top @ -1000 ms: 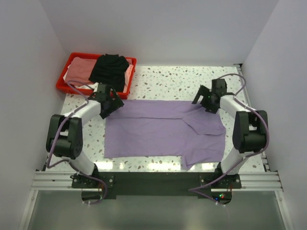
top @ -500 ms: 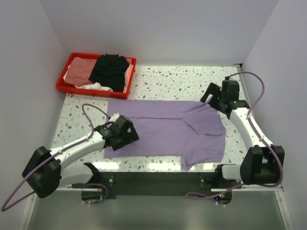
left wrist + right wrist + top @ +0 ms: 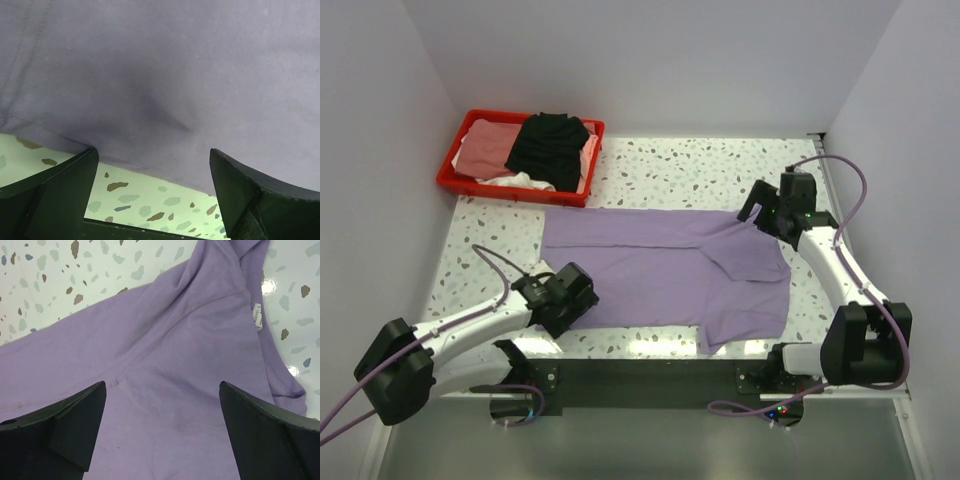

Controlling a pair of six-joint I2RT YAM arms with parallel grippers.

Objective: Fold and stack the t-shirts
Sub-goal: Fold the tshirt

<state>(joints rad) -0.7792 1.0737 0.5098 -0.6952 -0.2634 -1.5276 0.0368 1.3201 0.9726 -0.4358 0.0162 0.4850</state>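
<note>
Purple shirt (image 3: 660,270) flat on table, far side folded in. L gripper (image 3: 563,300) at near-left hem, R gripper (image 3: 767,212) far right, both jaws apart, empty. Other shirts (image 3: 550,148) heaped in tray (image 3: 460,186), unfolded.

The left arm (image 3: 470,328) and right arm (image 3: 835,262) had glossy white link shells joined by chunky black joint housings. A thin lavender cable (image 3: 480,252) looped loosely along the left arm, and a second lavender cable (image 3: 860,180) arched beside the right. Both bases were fixed to a black plate (image 3: 650,385) on a ribbed aluminium rail (image 3: 430,376), with tiny green and red lights (image 3: 782,410) by the right base. The left hand (image 3: 152,151) and right hand (image 3: 162,385) each ended in two broad, matte, dark wedge-shaped fingers (image 3: 65,432) with bevelled edges.
</note>
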